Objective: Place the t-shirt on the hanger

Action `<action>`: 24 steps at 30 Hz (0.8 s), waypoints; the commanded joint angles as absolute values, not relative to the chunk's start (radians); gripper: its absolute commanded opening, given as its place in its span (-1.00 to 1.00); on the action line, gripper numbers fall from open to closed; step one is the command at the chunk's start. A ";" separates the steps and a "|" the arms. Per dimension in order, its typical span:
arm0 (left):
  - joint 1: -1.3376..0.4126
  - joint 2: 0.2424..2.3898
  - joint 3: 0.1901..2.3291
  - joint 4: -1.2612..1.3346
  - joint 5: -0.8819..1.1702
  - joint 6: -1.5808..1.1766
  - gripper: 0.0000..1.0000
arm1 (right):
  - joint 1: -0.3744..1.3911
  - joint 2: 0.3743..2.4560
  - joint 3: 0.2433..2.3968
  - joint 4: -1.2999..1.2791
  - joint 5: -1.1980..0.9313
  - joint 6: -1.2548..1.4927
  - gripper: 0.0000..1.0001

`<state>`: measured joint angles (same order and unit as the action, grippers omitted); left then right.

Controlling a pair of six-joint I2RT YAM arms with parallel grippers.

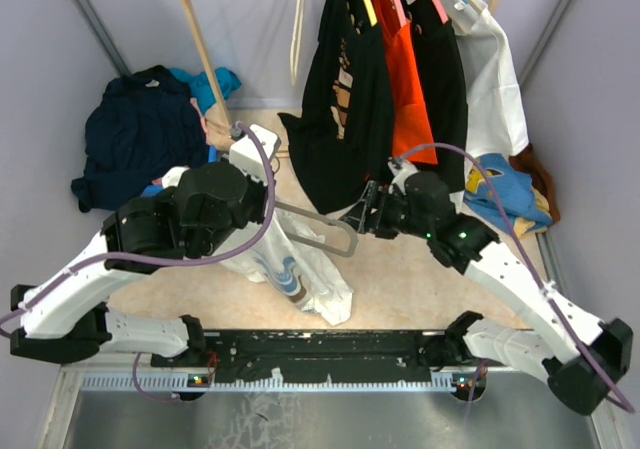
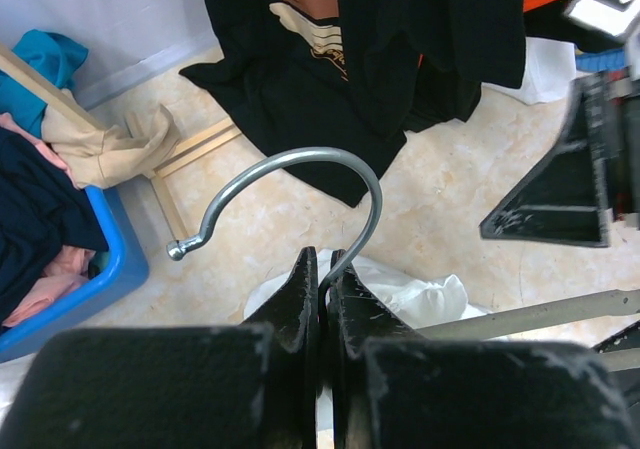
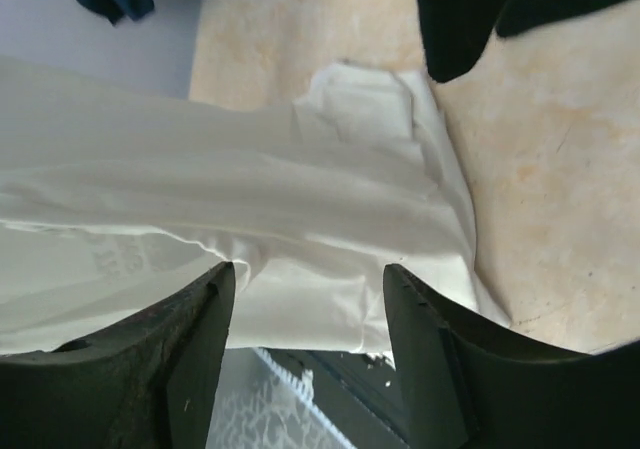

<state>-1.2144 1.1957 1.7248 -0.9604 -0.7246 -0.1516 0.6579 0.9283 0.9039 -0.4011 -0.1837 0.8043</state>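
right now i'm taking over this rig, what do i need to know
Left hand: shut on the wire hook of the hanger, holding it up.
Right hand: open, holding nothing, by the hanger's bare end, with cloth just ahead of its fingers.
T-shirt: hangs bunched from the part of the hanger nearest the left hand.
Done: hanger gripped, shirt seemingly partly on.
Left: probably draw the shirt over the bare arm so it sits on both shoulders.

The white, blue-printed t-shirt (image 1: 305,269) droops beneath the pale grey hanger (image 1: 316,218), one arm sticking out bare.
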 commanded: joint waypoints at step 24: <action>-1.210 1.140 1.651 -0.853 -0.681 -0.142 -1.00 | 0.788 1.101 0.840 -0.131 -0.390 0.869 -0.05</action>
<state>-1.2144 1.1557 1.6558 -0.8970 -0.6868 -0.1448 0.7792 1.1027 0.8173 -0.2016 -0.3763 0.8646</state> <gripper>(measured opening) 0.027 0.501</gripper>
